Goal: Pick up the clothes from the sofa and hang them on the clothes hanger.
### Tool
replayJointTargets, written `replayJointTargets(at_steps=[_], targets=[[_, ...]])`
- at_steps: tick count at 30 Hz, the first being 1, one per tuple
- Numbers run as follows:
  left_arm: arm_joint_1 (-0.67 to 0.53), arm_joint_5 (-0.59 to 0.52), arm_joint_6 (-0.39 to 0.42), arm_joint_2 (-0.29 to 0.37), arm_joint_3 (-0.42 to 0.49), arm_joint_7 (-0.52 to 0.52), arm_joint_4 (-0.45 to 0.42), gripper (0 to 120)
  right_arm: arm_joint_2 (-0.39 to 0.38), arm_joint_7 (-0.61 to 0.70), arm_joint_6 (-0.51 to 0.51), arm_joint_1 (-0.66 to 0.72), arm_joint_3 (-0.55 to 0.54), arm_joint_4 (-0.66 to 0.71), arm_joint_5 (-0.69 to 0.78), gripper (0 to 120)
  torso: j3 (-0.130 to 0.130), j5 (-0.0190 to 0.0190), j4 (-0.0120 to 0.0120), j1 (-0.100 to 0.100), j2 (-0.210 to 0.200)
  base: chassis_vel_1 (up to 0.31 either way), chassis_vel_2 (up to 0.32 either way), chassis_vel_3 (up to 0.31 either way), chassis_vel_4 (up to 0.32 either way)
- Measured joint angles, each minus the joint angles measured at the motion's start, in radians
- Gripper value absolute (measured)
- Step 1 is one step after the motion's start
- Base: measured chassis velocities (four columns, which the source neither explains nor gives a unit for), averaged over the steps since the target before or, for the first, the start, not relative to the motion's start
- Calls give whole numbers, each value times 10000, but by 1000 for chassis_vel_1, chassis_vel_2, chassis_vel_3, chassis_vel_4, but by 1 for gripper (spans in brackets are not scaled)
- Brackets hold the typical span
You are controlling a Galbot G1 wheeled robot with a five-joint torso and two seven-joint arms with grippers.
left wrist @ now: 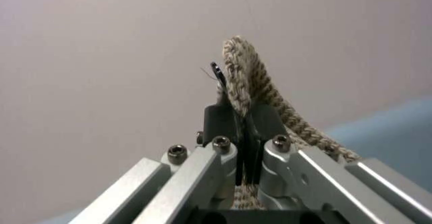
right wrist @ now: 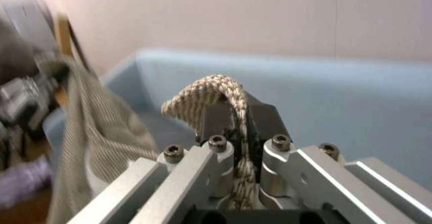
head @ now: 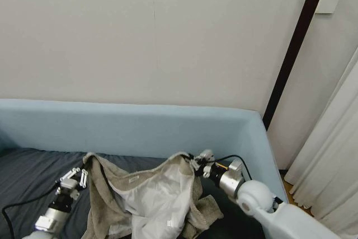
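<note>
Off-white plain wall (head: 140, 37) takes up the upper half of my head view. Below it runs the light blue upholstered sofa (head: 140, 127), backrest straight across, right armrest turning toward me, with a dark grey seat cushion (head: 28, 166) inside. A dark wooden post (head: 293, 43) leans up the wall beyond the armrest, and a white curtain (head: 335, 155) hangs beside it.

The beige knitted garment with a white lining (head: 156, 194) is raised off the cushion and stretched between the two arms. It sags in the middle, lining facing me, and its lower folds reach down to the seat.

The right gripper (head: 197, 163) is over the right part of the seat, near the armrest. Its fingers (right wrist: 260, 115) are closed on a loop of the knit edge, which pokes out above the tips in the right wrist view.

The left gripper (head: 78, 176) is over the left part of the seat. Its fingers (left wrist: 266, 120) pinch the opposite corner, the ribbed knit standing up past them in the left wrist view.
</note>
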Motion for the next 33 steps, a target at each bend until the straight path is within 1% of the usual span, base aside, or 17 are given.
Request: replayJointTargets(at_steps=[1, 2, 6, 10, 11, 12, 13, 14, 15, 17, 18, 20, 22, 23, 26, 29, 33], targets=[[-88, -573, 176, 299, -95, -50, -384, 0, -166, 203, 23, 6, 414, 413, 482, 0, -1, -1, 1, -1, 0, 0, 0, 0, 0], [-88, -573, 176, 299, -95, -50, -384, 0, -166, 203, 23, 6, 414, 413, 482, 0, -1, -1, 1, -1, 0, 0, 0, 0, 0], [-341, -1961, 809, 1182, -559, -200, -1617, 0, -725, 903, 142, 116, 1729, 1411, 1001, 0, -1, 1, -2, 0, 1, 0, 0, 0, 0], [-274, -2072, 951, 1420, -889, -142, -2028, 0, -902, 1437, 131, 49, 2108, 1835, 649, 0, -2, 6, -4, 0, 1, 0, 0, 0, 0], [-108, -1820, 952, 1430, -903, -13, -2027, 0, -1024, 1873, -20, -156, 2096, 2061, 164, 0, -2, 6, 0, -1, 2, 0, 0, 0, 0], [113, -1329, 911, 1322, -768, 178, -1831, 0, -1101, 2292, -262, -583, 1882, 2199, -669, 0, -3, 0, 1, 0, 2, 0, 0, 0, 0], [113, -1329, 911, 1322, -768, 178, -1831, 0, -1101, 2292, -262, -583, 1882, 2199, -669, 0, -3, 0, 1, 0, 2, 0, 0, 0, 0], [368, -684, 780, 1029, -545, 494, -1459, 0, -1038, 2510, -430, -1045, 1566, 2181, -1641, 0, -1, -3, -1, -1, 2, 0, 0, 0, 0], [479, -323, 669, 811, -423, 703, -1229, 0, -930, 2615, -466, -1288, 1387, 2124, -2200, 0, 0, -5, 1, 0, 1, 0, 0, 0, 0], [719, 802, 428, -10, -96, 1136, -582, 0, -511, 2949, -633, -2001, 988, 1855, -3351, 0, -1, -3, 3, -1, 1, 0, 0, 0, 0], [719, 802, 428, -10, -96, 1136, -582, 0, -511, 2949, -633, -2001, 988, 1855, -3351, 0, -1, -3, 3, -1, 1, 0, 0, 0, 0], [876, 1524, 337, -620, 84, 1652, -118, 0, -268, 3288, -835, -2458, 612, 1470, -4133, 0, -1, -5, 2, -1, 1, 0, 0, 0, 0], [959, 2121, 143, -1163, 138, 2527, 392, 0, -149, 3551, -902, -2802, 174, 766, -4912, 0, -1, -2, 0, -1, 1, 0, 0, 0, 0], [959, 2121, 143, -1163, 138, 2527, 392, 0, -149, 3551, -902, -2802, 174, 766, -4912, 0, -1, -2, 0, -1, 1, 0, 0, 0, 0], [906, 2487, -2, -1475, 127, 2983, 944, 0, -94, 3962, -1165, -3053, -294, -57, -5101, 0, -1, -2, -1, -1, 1, 0, 0, 0, 0], [801, 2590, -22, -1395, -38, 3272, 1219, 0, -44, 4299, -1564, -3234, -431, -274, -4858, 0, -1, 0, -1, -1, 1, 0, 0, 0, 0], [719, 2619, -50, -1266, -234, 3350, 1334, 0, 7, 4336, -1602, -3343, -491, -314, -4817, 0, -1, 0, -1, -1, 1, 0, 0, 0, 0]])
